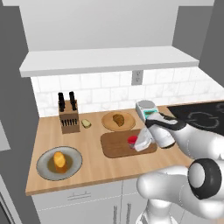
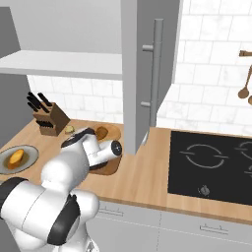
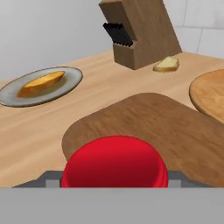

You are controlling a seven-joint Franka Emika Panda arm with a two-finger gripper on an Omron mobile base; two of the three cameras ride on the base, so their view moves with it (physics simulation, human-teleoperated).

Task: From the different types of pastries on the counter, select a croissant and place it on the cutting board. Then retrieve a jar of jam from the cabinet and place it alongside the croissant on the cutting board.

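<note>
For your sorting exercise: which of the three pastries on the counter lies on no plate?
The tiny pale yellow piece beside the knife block; the croissant and orange bun each rest on plates.

We went over all three views hunting for text and honestly came up with nothing readable. No label on the jar of jam [image 3: 114, 162], no brand on the knife block [image 1: 69, 119], nothing printed on the cutting board [image 1: 118, 146] or the plates. The stovetop [image 2: 211, 165] only has ring markings and a small knob symbol, no numbers or letters we can make out. The wall outlet [image 1: 137, 77] is blank too.
</note>
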